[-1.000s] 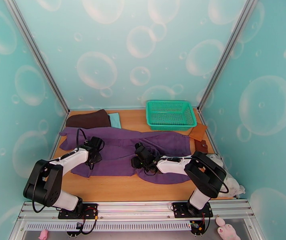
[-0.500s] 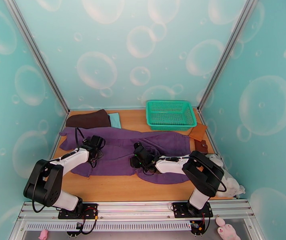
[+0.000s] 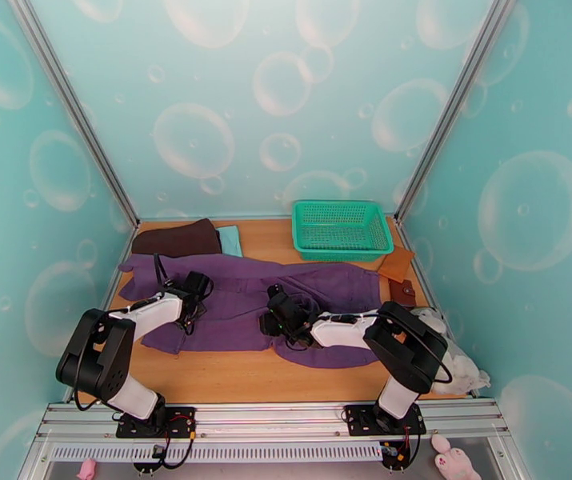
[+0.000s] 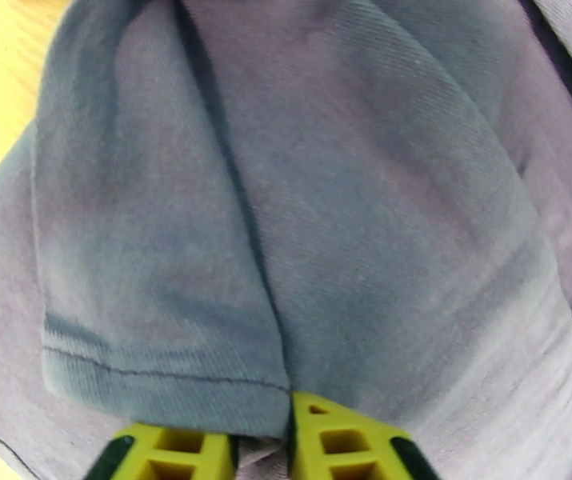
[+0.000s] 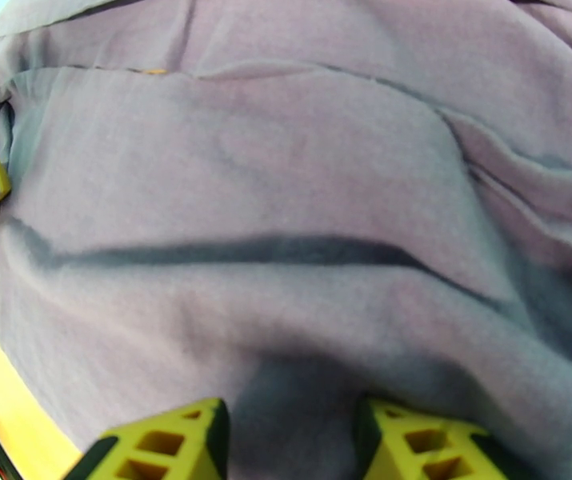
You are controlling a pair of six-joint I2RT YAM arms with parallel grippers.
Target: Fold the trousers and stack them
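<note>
Top external: purple trousers (image 3: 318,286) lie flat on tabletop (image 3: 230,378). Long axis runs 9 to 3 o'clock, w/ leg ends toward 9. Green basket (image 3: 340,230) sits just beyond, at approx. 1 o'clock. L claw (image 3: 192,307) is on the leg end at the 9 o'clock side. R claw (image 3: 276,320) is mid-garment, toward the 6 o'clock edge. L arm is nearer the hems, so the fold prob. turns on it carrying that end toward 3 o'clock.

Left wrist view adds what overhead can't. L claw's yellow fingertips (image 4: 174,454) are nearly together, pinching a fold of cloth by the stitched hem, i.e. gripping the trousers.

Right wrist view: R claw's fingertips (image 5: 166,446) stand apart w/ cloth bulging in the gap. Can't tell if it's clamped or just pressed.
</note>
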